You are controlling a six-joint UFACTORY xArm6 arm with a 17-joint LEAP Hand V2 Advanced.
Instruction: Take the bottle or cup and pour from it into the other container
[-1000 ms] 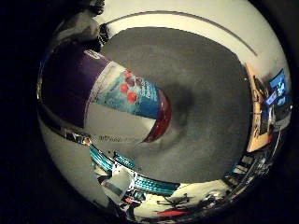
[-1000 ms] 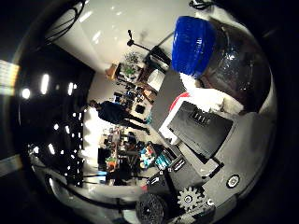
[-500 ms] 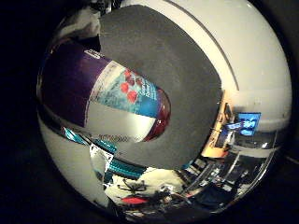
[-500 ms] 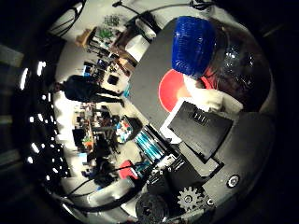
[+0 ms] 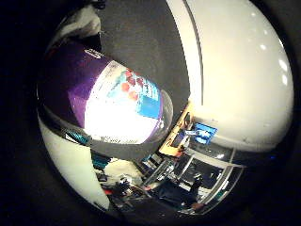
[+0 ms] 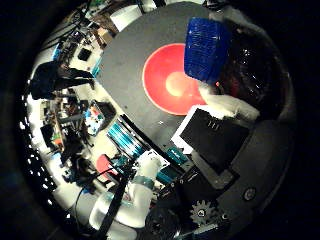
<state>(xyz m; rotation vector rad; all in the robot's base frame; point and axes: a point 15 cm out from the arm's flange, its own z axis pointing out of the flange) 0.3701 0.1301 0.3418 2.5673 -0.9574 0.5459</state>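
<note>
Right little finger side palm view: a bottle (image 5: 110, 101) with a purple, white and blue label fills much of the frame, close against the palm.

The dark grey table (image 6: 125, 65) is the largest thing under the hand (image 6: 220, 145), and on it lies a red bowl (image 6: 167, 82), seen from above with its pale centre showing. The bottle is held off the table, tilted, with its ribbed blue cap (image 6: 205, 50) hanging over the bowl's rim in the thumb side view; the clear body behind the cap looks dark. The hand's white and black fingers (image 6: 227, 105) are curled against the bottle's side just below the cap, gripping it, so the bottle lies across the palm between the two cameras.
</note>
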